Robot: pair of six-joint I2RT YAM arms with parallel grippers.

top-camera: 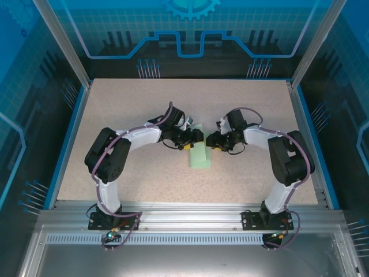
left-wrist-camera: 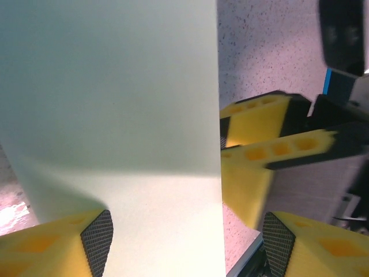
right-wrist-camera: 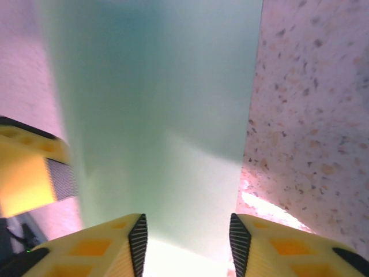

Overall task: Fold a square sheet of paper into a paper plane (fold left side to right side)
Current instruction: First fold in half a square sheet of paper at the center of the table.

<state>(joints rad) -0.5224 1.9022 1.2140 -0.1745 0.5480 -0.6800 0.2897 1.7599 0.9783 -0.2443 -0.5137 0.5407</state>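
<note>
Two grippers meet at the far end of the square sheet of paper, which lies as a narrow folded strip mid-table. The left gripper stands at the sheet's left edge and the right gripper at its right edge, probably to settle the fold. The wrist views add what the overhead view hides: both pairs of fingers are spread apart, clasping nothing, with the sheet flat beneath. The left wrist view also catches the right gripper's yellow fingers just beside the sheet's edge.

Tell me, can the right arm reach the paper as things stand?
Likely yes: the right arm has its open jaws just over the paper, nothing between them; the left arm is close by.
</note>
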